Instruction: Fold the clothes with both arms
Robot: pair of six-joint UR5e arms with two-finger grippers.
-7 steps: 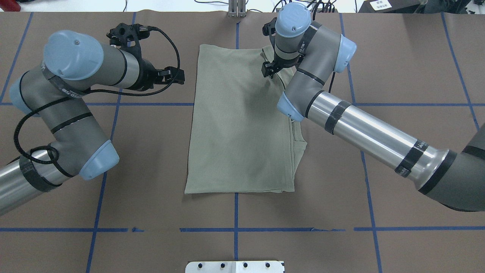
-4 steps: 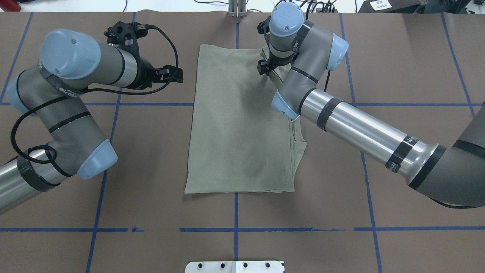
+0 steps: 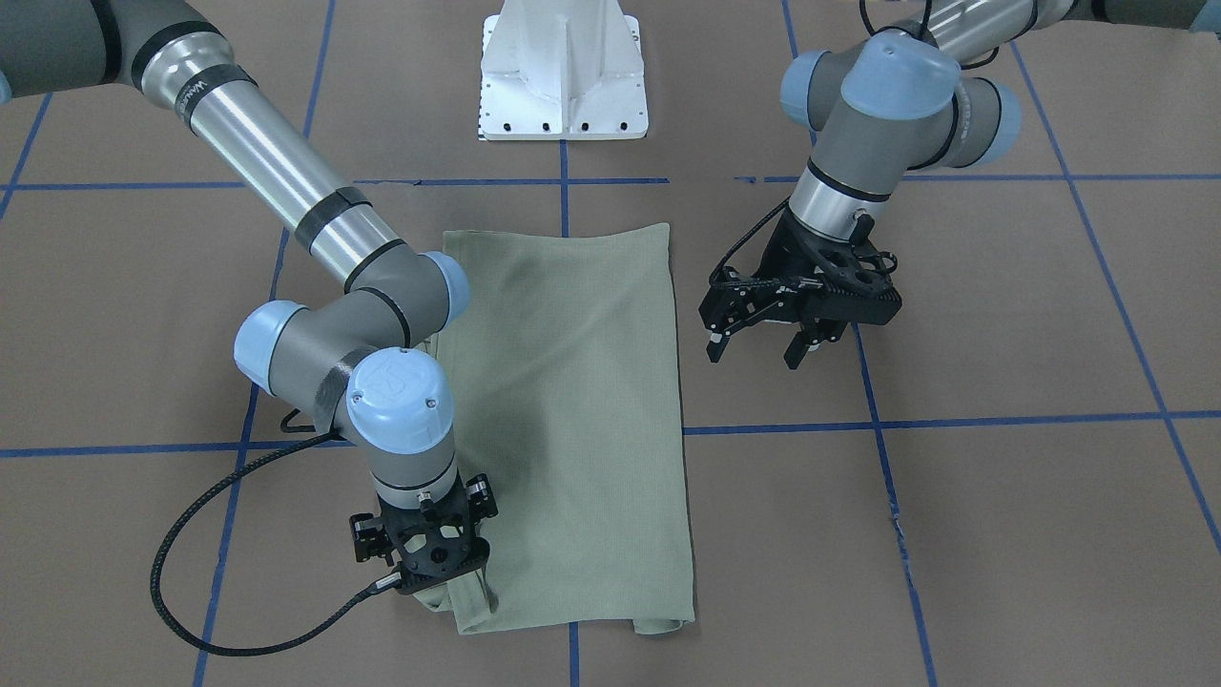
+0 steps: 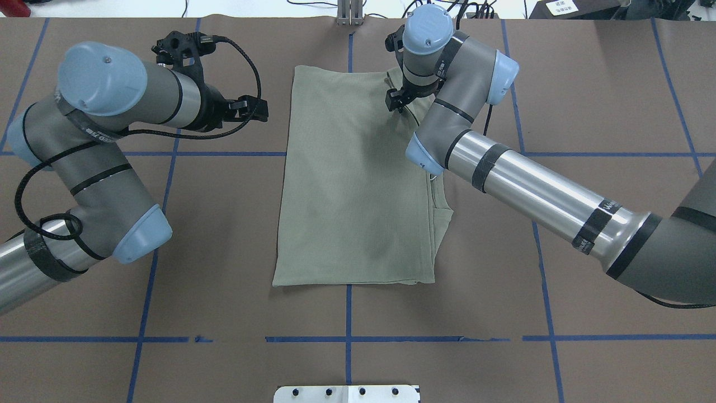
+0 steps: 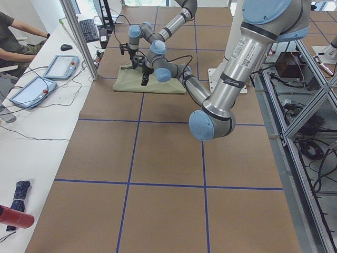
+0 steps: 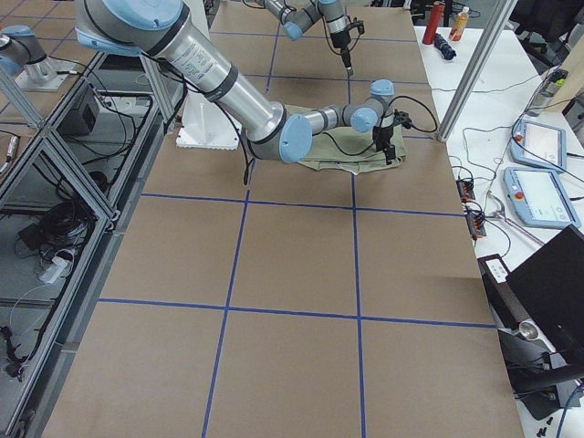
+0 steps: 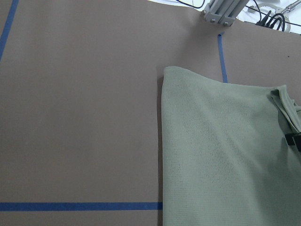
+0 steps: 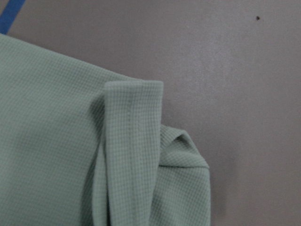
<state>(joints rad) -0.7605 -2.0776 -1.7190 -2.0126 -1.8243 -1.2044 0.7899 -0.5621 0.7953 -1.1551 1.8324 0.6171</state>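
Okay, watching the overhead feed: the shirt [image 4: 352, 184] lies flat at the middle of the table [image 4: 224, 313], folded into a tall rectangle running 12 to 6 o'clock, with a narrow underlayer peeking out along its 3 o'clock edge. Its outline matches what I had a second ago, nothing dragged or lifted. The right gripper [image 4: 394, 102] is down at the shirt's 1 o'clock corner. Over the last second that wrist swung a touch toward 9 o'clock and has now drifted part of the way back. Its fingers are spread on the cloth, not pinching it. From the front camera the right gripper [image 3: 431, 535] sits right on the corner, and my right wrist camera shows only the fabric there, a strip of it doubled over, no fingers in frame. The left gripper [image 4: 254, 109] hangs off the cloth at the shirt's 10 o'clock, near its edge but apart from it. It has eased slightly further toward 9 o'clock. In the front view its fingers [image 3: 794, 355] are plainly spread and holding nothing.
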